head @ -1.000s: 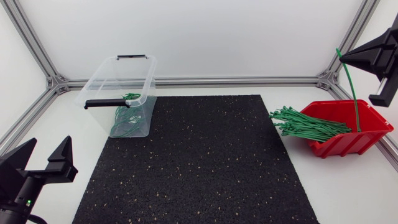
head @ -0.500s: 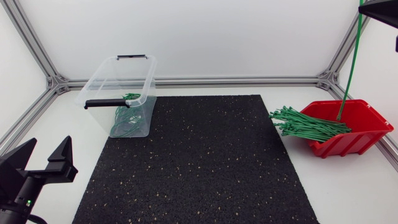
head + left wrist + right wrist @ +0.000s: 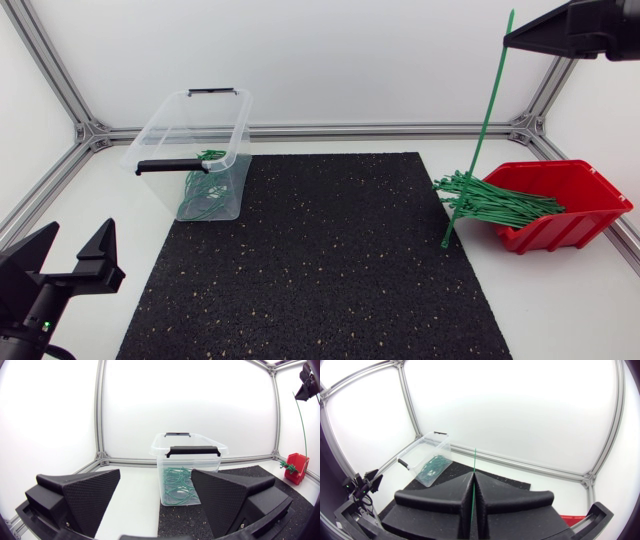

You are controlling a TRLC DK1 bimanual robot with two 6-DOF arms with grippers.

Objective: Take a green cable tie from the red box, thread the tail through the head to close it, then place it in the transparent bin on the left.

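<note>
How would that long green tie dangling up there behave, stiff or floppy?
Probably springy, not limp: the cable tie hangs nearly straight, pinched near its top. Likely very light, being so thin. Its free end may sway.

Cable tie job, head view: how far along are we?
Done: one green cable tie is out of the red box. In hand: right gripper shut on it, tie hanging straight, unthreaded. To do: thread tail through head, drop it in the transparent bin; left gripper open, empty.
</note>
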